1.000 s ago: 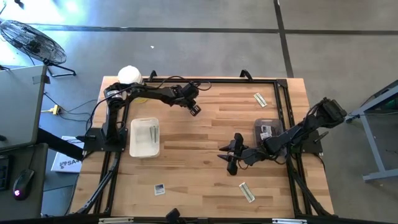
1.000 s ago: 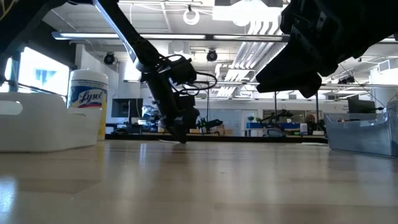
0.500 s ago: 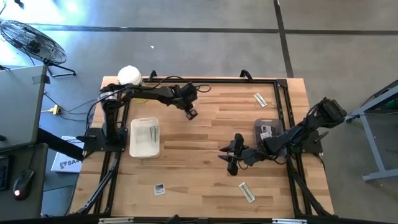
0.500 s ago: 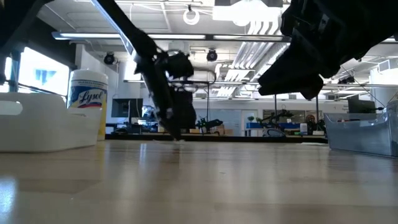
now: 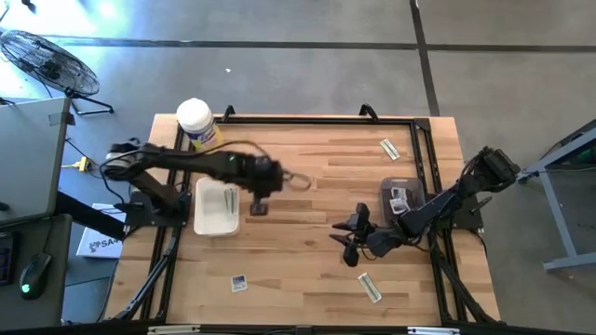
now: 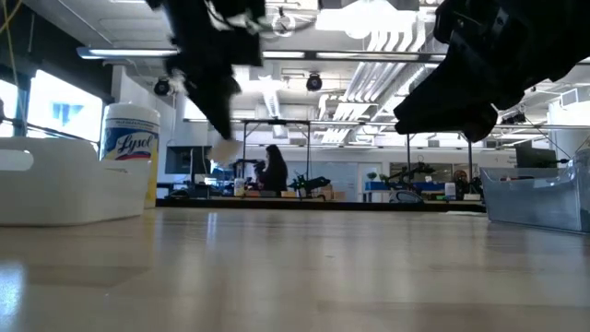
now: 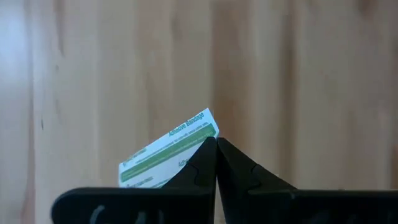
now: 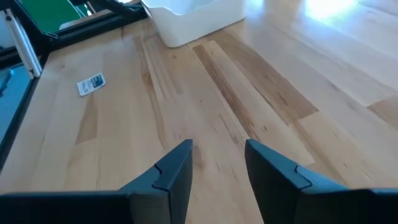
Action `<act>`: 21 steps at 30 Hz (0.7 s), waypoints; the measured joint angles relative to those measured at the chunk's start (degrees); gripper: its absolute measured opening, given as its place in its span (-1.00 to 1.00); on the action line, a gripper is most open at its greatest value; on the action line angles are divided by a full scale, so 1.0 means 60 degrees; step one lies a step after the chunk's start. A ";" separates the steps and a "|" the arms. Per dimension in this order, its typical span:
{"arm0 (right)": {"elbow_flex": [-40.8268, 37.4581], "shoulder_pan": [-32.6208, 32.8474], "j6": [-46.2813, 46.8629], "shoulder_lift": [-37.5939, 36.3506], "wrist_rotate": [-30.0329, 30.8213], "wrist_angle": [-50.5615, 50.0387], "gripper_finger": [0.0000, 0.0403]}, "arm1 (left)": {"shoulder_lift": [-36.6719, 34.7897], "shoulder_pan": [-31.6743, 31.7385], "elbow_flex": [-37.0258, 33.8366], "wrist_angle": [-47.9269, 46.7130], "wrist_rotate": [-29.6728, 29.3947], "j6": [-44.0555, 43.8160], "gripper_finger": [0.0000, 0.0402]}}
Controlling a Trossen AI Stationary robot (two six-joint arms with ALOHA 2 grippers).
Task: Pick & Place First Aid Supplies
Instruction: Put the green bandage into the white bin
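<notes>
With its fingers pinched on a wrapped bandage strip (image 7: 168, 149), the left gripper (image 5: 258, 207) hangs just right of the white bin (image 5: 215, 221), while the right gripper (image 5: 351, 244) waits open mid-table and three packets, near and far, lie unsorted.

Robotics lab in an open industrial hall.

Butcher-block table (image 5: 307, 195) in a black frame on a polished concrete floor (image 5: 279, 74), floor fan (image 5: 42, 58) far left. Level view: exposed ceiling ducts and strip lights (image 6: 304, 55), more workbenches and arms far back, a person (image 6: 274, 171) standing there. Computer mouse (image 5: 33, 275) on a desk at near left.
</notes>
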 joint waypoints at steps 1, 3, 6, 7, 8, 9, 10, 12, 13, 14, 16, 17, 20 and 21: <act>0.0000 0.0026 0.0000 0.0000 0.0094 -0.0018 -0.30 | -0.0232 -0.0363 0.0000 -0.0461 -0.0169 -0.0128 -1.00; 0.0000 0.0031 0.0000 0.0000 0.0122 -0.0011 -0.30 | -0.0691 -0.1096 0.0001 -0.1298 -0.0486 -0.0514 -1.00; 0.0000 0.0026 -0.0001 0.0000 0.0153 -0.0021 -0.30 | -0.1391 -0.2261 0.0004 -0.2498 -0.0983 -0.1205 -1.00; 0.0000 0.0021 -0.0017 0.0000 0.0225 -0.0033 -0.30 | -0.1608 -0.2663 0.0004 -0.2859 -0.1076 -0.1454 -1.00; 0.0000 0.0002 -0.0036 0.0000 0.0278 -0.0022 -0.30 | -0.1821 -0.3009 0.0004 -0.3156 -0.1131 -0.1654 -1.00; 0.0000 0.0005 -0.0036 0.0000 0.0313 -0.0022 -0.30 | -0.2000 -0.3378 0.0001 -0.3439 -0.1180 -0.1836 -1.00; 0.0000 0.0005 -0.0036 0.0000 0.0395 -0.0039 -0.30 | -0.2166 -0.3761 -0.0054 -0.3621 -0.1312 -0.2005 -1.00; 0.0000 0.0002 -0.0044 0.0000 0.0543 -0.0002 -0.30 | -0.2506 -0.4355 -0.0320 -0.3947 -0.1519 -0.2155 -1.00; 0.0000 0.0002 -0.0044 0.0000 0.0614 -0.0001 -0.30 | -0.2642 -0.4612 -0.0514 -0.4025 -0.1600 -0.2157 -1.00; 0.0000 0.0002 -0.0047 0.0000 0.0679 0.0008 -0.30 | -0.2773 -0.4815 -0.0749 -0.3988 -0.1653 -0.2116 -1.00; 0.0000 0.0002 -0.0060 0.0000 0.0868 0.0018 -0.30 | -0.2938 -0.5095 -0.1297 -0.3843 -0.1749 -0.1938 -1.00; 0.0000 0.0002 -0.0076 0.0000 0.0957 0.0018 -0.30 | -0.2970 -0.5157 -0.1578 -0.3751 -0.1747 -0.1813 -1.00; 0.0000 -0.0055 -0.0293 0.0000 0.1116 0.0054 -0.30 | -0.2969 -0.5144 -0.2406 -0.3273 -0.1780 -0.1406 -1.00; 0.0000 -0.0090 -0.0306 0.0000 0.1115 0.0073 -0.30 | -0.2969 -0.5129 -0.2669 -0.3043 -0.1851 -0.1213 -1.00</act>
